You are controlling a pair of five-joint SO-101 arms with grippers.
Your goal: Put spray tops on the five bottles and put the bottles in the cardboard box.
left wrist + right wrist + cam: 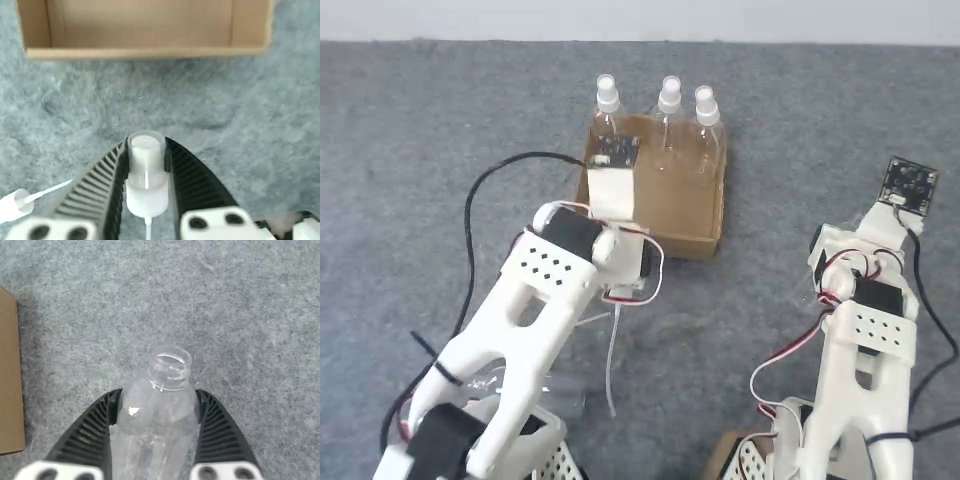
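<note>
Left gripper (145,145) is clamped on a spray top (146,175), with its thin tube (612,370) trailing back toward the arm. Right gripper (156,397) pinches the open bottle (157,412), neck pointing away from the wrist. They're well apart, so I'd guess the top has to go rightward to meet that neck.
</note>
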